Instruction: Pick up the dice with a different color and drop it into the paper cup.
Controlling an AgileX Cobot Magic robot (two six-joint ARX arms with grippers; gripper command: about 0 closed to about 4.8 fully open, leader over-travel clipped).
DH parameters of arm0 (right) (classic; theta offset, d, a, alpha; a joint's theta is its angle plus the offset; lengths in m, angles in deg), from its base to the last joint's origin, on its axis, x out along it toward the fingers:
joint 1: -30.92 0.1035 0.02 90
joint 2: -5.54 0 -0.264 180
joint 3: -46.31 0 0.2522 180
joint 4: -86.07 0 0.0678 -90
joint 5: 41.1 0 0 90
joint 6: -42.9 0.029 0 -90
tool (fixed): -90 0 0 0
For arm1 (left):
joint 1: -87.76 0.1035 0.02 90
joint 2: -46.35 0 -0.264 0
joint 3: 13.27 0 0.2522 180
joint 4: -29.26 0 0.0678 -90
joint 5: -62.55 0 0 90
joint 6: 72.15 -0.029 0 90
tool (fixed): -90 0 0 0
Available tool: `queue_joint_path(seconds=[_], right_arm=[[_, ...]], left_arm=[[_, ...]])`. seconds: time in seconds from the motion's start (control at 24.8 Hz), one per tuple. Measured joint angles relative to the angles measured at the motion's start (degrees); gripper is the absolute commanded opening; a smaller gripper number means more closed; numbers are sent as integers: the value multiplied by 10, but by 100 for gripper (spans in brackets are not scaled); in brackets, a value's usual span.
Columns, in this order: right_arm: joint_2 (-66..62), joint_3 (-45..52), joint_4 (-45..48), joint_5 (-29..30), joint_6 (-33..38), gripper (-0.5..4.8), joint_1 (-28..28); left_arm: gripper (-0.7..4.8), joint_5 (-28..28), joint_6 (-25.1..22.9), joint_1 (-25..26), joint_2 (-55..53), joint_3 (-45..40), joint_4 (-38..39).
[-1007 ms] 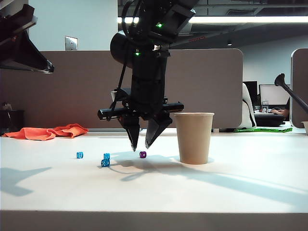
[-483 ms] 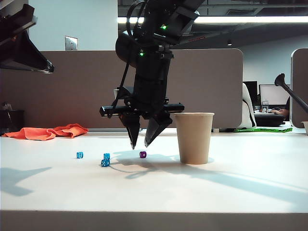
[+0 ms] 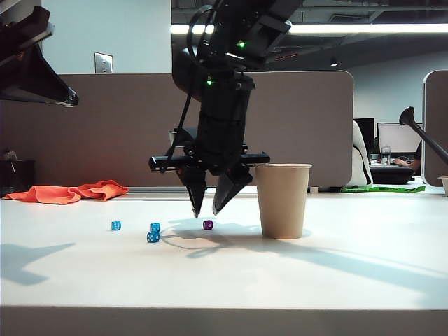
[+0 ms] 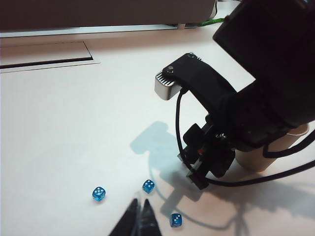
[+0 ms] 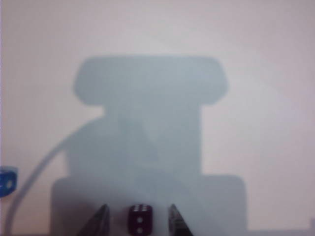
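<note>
Exterior view: I'm hanging my right gripper (image 3: 206, 211) point-down just beside the paper cup (image 3: 283, 200), on its left, fingers spread and holding nothing. The purple die (image 3: 208, 225) is sitting on the worktop (image 3: 294, 273) below the tips, near the cup's base; I judge I'm lining up so the fingers can drop either side of it. Three blue dice (image 3: 152, 236) are lying further left of the cup, apart from the purple one, so the pick looks uncluttered. An orange cloth (image 3: 70, 191) is lying far back left.

Left wrist view: my left gripper (image 4: 138, 220) is parked away from the cup, its fingers (image 4: 147, 219) pressed together, gripping nothing, staying clear of the right arm. The blue dice are lying close by.

Right wrist view: blurred, but the purple die is sitting between my spread fingers (image 5: 172, 220), a gap on each side, not touching.
</note>
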Motion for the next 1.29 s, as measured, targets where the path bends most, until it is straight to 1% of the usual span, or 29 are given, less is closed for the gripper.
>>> queue_joint_path(seconds=[0.48, 1.29], right_arm=[[-12, 0, 1, 17, 0, 159, 0], [-15, 0, 9, 17, 0, 158, -5]], left_arm=[[-6, 0, 0, 0, 0, 0, 0], [-6, 0, 0, 0, 0, 0, 0]])
